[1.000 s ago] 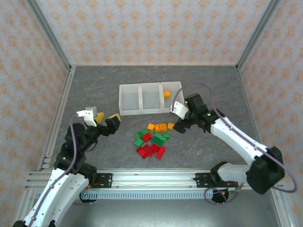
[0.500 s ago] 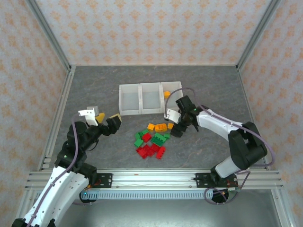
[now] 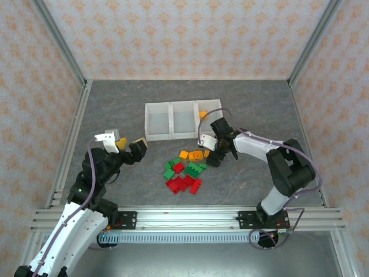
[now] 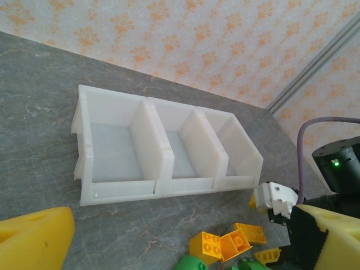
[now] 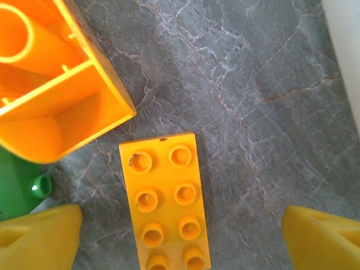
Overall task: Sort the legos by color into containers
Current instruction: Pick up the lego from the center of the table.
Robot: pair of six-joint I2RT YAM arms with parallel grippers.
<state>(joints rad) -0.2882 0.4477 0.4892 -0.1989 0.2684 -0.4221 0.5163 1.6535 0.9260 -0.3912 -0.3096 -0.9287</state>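
Note:
The legos lie in a loose pile in front of the containers: orange ones at the back, green ones in the middle, red ones nearest. One orange brick sits in the right bin. My right gripper is open and low over a flat orange eight-stud brick, which lies on the table between its yellow fingers. An upturned hollow orange brick lies just beside it. My left gripper hangs open and empty, left of the pile.
The three joined white bins stand in a row; the left and middle ones hold nothing. Orange bricks and my right gripper sit below their right end. Patterned walls and aluminium rails enclose the grey table.
My right gripper has swung left and down from beside the right bin to just over the orange bricks at the pile's back edge. The left arm has stayed put.

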